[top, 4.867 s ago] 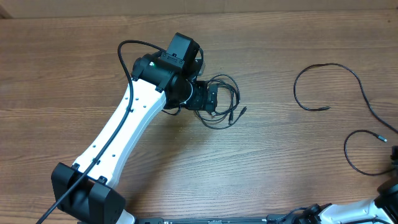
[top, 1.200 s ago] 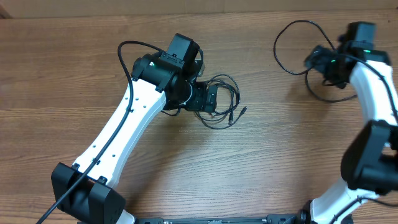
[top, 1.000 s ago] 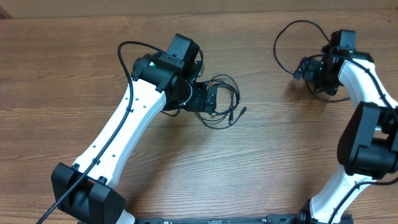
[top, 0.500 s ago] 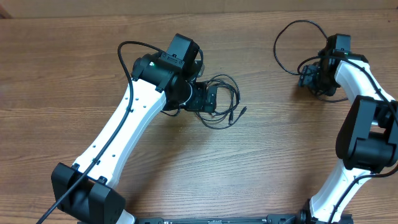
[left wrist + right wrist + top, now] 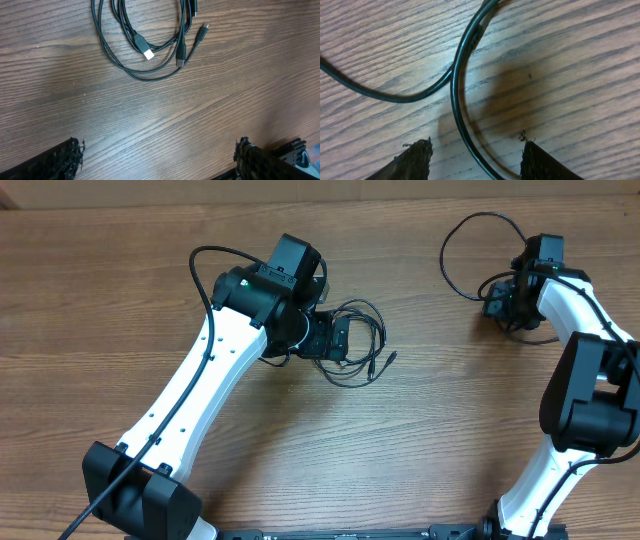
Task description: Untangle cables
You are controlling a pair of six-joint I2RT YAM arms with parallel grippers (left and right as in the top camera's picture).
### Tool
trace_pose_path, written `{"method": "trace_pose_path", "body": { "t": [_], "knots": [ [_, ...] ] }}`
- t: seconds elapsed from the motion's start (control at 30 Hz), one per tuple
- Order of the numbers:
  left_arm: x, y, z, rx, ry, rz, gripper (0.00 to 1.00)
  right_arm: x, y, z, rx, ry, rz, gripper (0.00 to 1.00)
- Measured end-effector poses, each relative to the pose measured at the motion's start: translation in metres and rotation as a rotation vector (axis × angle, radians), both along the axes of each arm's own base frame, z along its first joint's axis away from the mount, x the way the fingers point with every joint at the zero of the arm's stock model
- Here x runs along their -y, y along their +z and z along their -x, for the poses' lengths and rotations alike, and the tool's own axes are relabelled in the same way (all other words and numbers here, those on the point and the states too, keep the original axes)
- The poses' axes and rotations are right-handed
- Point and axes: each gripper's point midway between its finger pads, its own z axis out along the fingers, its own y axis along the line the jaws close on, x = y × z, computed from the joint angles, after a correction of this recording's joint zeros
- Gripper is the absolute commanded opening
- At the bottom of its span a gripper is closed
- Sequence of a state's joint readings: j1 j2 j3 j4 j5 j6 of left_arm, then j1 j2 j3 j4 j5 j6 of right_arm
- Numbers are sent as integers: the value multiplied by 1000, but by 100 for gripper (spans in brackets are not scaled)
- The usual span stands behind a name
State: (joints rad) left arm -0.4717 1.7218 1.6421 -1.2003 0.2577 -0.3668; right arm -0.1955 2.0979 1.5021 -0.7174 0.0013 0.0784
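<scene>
Right pincer [image 5: 476,161] barely shifted since 0.5 s ago, open w/ black cable [image 5: 453,85] lying between its fingertips.

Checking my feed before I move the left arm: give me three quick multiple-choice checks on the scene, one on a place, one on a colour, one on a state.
1. In the overhead view, the tangled cable bundle lies
A. right by the left hand, mid-frame
B. at the bottom-right corner
C. on top of the left arm's base

2. The USB plug in the bundle has a tip that is
A. red
B. white
C. blue

3. The left hand is
A. shut on a cable
B. shut on nothing
C. open, holding nothing

Answers: 1 A, overhead the bundle sits just off the left wrist. 2 B, the left wrist view shows a white tip among black cables. 3 C, its fingers stand far apart with nothing between them.
</scene>
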Motion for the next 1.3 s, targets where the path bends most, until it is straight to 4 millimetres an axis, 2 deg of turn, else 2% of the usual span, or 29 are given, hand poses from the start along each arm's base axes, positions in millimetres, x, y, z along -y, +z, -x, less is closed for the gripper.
{"method": "trace_pose_path", "body": {
  "t": [0.17, 0.27, 0.37, 0.47, 0.5, 0.63, 0.77, 0.87, 0.97, 1.23, 1.3],
  "knots": [
    [0, 0, 0, 0, 0, 0, 100, 3, -1, -3, 11, -3, 13, 57],
    [0, 0, 0, 0, 0, 0, 100, 3, -2, -4, 13, -4, 17, 48],
    [0, 0, 0, 0, 0, 0, 100, 3, -7, -3, 2, -1, 15, 46],
    [0, 0, 0, 0, 0, 0, 100, 3, -14, 0, -19, -1, 12, 33],
    [0, 0, 0, 0, 0, 0, 100, 4, -16, 0, -24, -3, 19, 27],
    [0, 0, 0, 0, 0, 0, 100, 5, -16, 1, -25, -7, 23, 12],
    [0, 0, 0, 0, 0, 0, 100, 6, -16, 1, -28, -11, 27, 4],
    [0, 0, 0, 0, 0, 0, 100, 13, -14, 7, -59, -21, 64, 4],
    [0, 0, 0, 1, 0, 0, 100, 27, -4, 6, -80, -45, 128, 4],
    [0, 0, 0, 0, 0, 0, 100, 54, 48, -26, 18, -99, 203, 4],
    [0, 0, 0, 0, 0, 0, 100, 58, 57, -32, 43, -134, 202, 6]
  ]
}}
